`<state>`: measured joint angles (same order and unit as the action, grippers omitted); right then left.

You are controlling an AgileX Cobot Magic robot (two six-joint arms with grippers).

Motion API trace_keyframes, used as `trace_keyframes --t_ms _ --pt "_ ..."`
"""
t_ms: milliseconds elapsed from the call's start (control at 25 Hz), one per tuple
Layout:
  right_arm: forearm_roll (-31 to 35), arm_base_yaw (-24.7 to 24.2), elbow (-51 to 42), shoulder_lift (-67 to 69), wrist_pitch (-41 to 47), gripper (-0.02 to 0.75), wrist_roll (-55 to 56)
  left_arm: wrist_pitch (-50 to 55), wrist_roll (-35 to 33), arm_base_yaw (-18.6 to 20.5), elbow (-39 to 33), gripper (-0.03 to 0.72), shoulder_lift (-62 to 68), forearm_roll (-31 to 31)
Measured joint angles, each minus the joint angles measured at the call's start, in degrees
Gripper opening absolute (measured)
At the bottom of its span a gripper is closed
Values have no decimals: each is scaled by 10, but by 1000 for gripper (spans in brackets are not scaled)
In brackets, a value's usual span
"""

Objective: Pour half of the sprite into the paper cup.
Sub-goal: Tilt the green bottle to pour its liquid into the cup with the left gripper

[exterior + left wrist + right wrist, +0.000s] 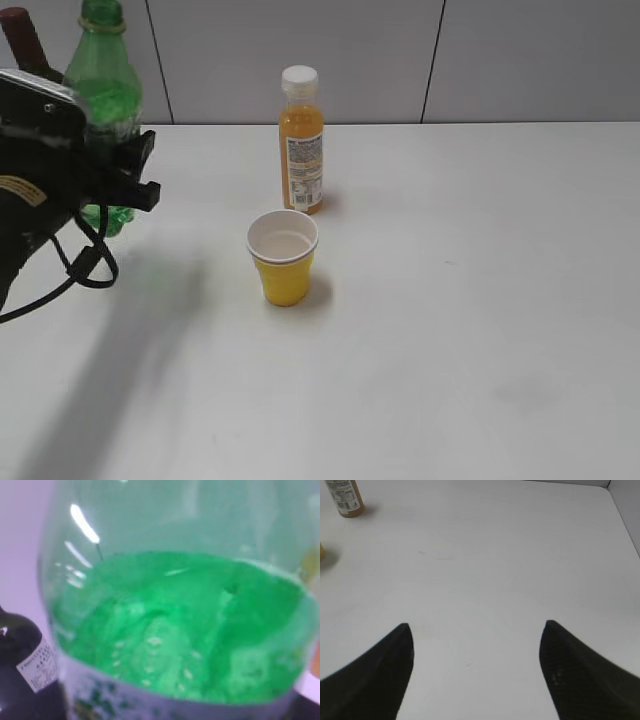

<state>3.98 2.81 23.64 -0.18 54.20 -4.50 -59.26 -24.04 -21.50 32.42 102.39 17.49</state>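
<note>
The sprite (103,85) is held upright just over the far left of the table, green liquid showing above its label. My left gripper (128,178) is round its body, with a black finger against its right side, and looks shut on it. In the left wrist view the sprite (175,625) fills the frame and the jaws are hidden. The paper cup (283,257), yellow outside and white inside, stands upright mid-table, apart from the bottle. A yellow sliver of it shows at the left edge of the right wrist view (321,551). My right gripper (476,630) is open and empty over bare table.
An orange juice bottle (301,140) with a white cap stands just behind the cup and also shows in the right wrist view (342,497). A dark wine bottle (22,35) stands behind the sprite, close on its left in the left wrist view (25,670). The white table (480,300) extends right.
</note>
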Motion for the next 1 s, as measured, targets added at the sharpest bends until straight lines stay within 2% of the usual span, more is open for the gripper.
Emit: trace_keyframes --t_ms 320,520,1000 --pt "0 0 0 0 0 592 0 4 -195 -68 -3 474 -8 117" --pt "0 0 0 0 0 592 0 4 -272 -85 -3 474 -8 122" --pt "0 0 0 0 0 592 0 4 -424 -86 -3 474 10 146"
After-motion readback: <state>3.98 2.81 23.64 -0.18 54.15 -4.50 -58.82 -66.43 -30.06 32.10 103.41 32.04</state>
